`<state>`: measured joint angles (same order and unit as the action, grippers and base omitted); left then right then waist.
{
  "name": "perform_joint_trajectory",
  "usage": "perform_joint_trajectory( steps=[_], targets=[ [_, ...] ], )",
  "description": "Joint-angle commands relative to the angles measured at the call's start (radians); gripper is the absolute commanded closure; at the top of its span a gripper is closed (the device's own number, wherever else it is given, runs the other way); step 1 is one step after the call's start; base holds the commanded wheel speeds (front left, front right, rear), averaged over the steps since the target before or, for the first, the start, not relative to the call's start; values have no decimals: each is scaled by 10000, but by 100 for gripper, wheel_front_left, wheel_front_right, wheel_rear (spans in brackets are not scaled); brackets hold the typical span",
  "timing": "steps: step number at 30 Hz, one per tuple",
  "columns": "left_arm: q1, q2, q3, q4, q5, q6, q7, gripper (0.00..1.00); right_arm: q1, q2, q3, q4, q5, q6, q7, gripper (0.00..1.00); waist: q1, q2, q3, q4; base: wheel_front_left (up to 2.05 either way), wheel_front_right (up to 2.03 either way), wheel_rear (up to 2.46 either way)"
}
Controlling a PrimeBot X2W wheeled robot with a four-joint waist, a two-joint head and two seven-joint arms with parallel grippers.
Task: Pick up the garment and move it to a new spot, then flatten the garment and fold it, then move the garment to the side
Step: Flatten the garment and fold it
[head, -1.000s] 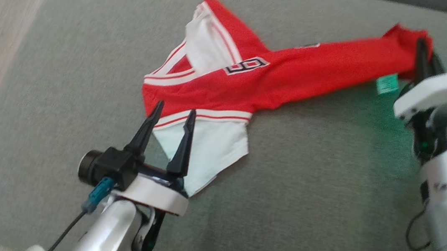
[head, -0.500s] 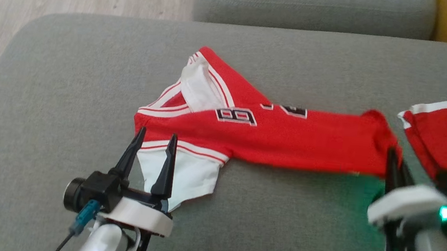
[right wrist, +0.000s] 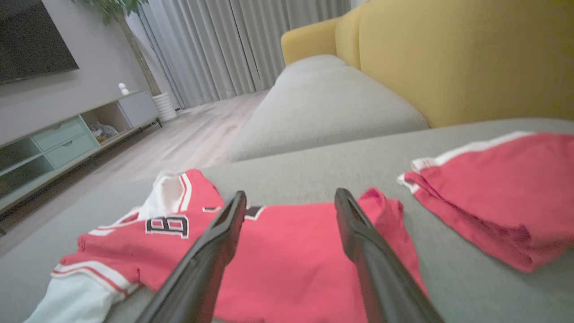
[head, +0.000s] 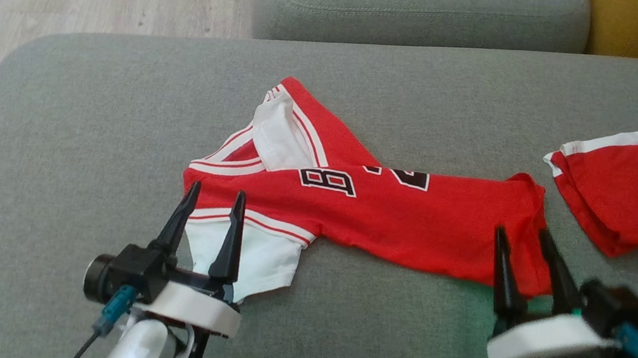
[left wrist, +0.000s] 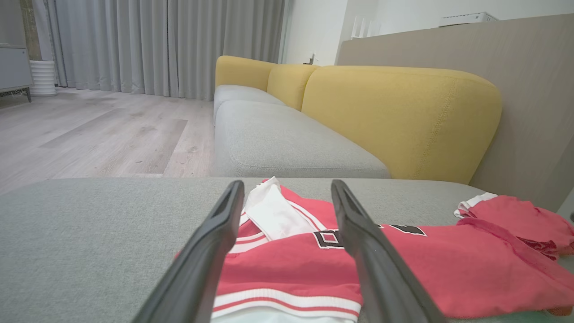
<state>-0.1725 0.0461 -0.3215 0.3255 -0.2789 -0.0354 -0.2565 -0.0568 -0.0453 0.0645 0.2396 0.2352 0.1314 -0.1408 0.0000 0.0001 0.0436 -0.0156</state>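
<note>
My right claw (head: 521, 232) has just released the jersey (head: 398, 224). My left claw (head: 218, 190) is open too, so I judge flattening comes next.

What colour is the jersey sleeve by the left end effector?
The sleeve is white, red-striped at its top; best in the head view.

The left gripper (left wrist: 287, 185) is seen with its jaws spread wide, a white fold of the red garment (left wrist: 287, 269) framed between them. The garment, trimmed in white and marked with black numerals, is laid on a grey sofa cushion (left wrist: 89, 233). A second red piece (left wrist: 515, 217) is seen at the right, with yellow backrests (left wrist: 394, 116) behind.
</note>
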Motion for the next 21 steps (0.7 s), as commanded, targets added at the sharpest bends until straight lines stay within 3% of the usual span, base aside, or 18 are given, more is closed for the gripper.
perform_joint_trajectory(
  steps=[1, 9, 13, 21],
  targets=[
    [-107, 41, 372, -257, 74, -8, -53, 0, 145, -52, 208, -262, 7, -7, -65, 0, 0, -1, -4, -12, 0, 0, 0],
    [-42, 41, 280, -248, 102, -26, -53, 0, 623, -50, -116, -271, 115, -7, -137, 0, 0, -1, 72, -3, 0, 0, 0],
    [-67, 41, 268, -167, 124, -50, -53, 0, 575, -50, -802, 126, -28, -7, 64, 0, 0, -1, 222, 59, 0, 0, 0],
    [-211, 41, 141, -81, 116, -88, -53, 0, 194, -50, -1052, 1007, 371, -7, 461, 0, 0, -1, 469, 251, 0, 0, 0]
  ],
)
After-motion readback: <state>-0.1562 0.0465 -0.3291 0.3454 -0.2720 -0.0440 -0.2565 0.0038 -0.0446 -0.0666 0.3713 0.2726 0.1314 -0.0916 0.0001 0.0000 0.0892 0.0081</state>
